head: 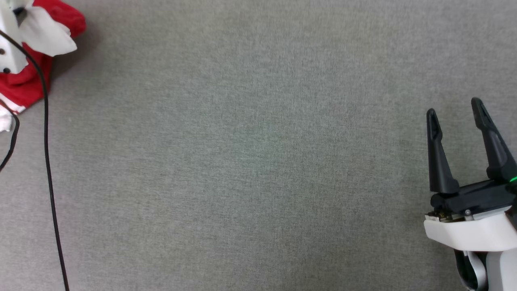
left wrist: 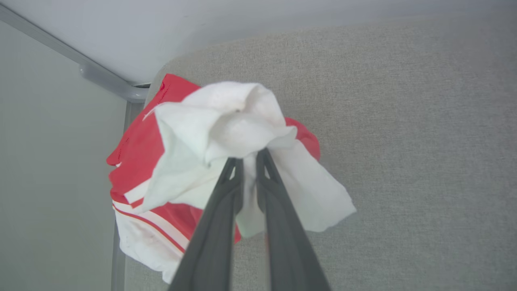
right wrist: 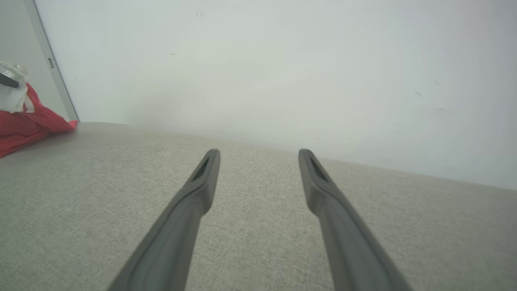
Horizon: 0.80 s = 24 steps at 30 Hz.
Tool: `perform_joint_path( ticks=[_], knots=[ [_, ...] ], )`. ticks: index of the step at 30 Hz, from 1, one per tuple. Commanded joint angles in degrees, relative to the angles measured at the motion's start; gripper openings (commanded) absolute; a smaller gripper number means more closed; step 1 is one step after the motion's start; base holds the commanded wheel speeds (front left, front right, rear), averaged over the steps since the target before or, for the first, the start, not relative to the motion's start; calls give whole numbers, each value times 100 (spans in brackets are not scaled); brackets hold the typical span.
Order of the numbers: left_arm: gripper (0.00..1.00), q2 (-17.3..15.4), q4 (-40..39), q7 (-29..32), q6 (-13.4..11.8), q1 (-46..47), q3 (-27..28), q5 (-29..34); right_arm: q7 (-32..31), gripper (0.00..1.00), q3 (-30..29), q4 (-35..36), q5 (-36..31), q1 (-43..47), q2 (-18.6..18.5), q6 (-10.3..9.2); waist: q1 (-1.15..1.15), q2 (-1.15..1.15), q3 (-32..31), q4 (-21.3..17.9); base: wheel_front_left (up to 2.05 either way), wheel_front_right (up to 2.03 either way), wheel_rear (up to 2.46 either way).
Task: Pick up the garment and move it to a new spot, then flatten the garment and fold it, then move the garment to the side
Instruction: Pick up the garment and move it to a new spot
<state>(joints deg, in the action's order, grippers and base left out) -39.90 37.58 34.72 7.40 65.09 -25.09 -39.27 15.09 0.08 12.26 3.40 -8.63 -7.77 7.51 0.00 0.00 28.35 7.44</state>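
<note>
Within left pincer (left wrist: 249, 156), bunched garment (left wrist: 224, 118)

Left gripper (left wrist: 249, 155) tight on the bunched garment's (left wrist: 137, 149) white fold, apparently at the table (left wrist: 404, 121) corner.

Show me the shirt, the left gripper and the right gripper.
shirt (left wrist: 135, 149): left wrist view, on its red body fabric.
left gripper (left wrist: 249, 155): left wrist view, midway between its fingertips, shut on the shirt's white cloth.
right gripper (head: 454, 105): head view, midway between its open fingertips.
</note>
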Motion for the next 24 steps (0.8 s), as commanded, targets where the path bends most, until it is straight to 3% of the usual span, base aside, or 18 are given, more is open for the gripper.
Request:
perform_joint_path(
  ticks=[1, 10, 24],
  knots=[
    [0, -92, -242, -77, -2, 136, -192, -29, 12, 100, -17, -45, 15, 83, 56, -4, 0, 0, -241, 26, 0, 0, 0],
    [0, -138, -1388, -36, -2, 508, -1010, 40, 12, 100, 2, -154, 96, 162, 261, -4, 0, 0, -740, -196, 0, 0, 0],
    [0, 533, -2647, 13, -2, 932, -2300, 52, 12, 100, -54, -226, 208, 232, 481, -4, 0, 0, -1017, -1106, 0, 0, 0]
  ],
)
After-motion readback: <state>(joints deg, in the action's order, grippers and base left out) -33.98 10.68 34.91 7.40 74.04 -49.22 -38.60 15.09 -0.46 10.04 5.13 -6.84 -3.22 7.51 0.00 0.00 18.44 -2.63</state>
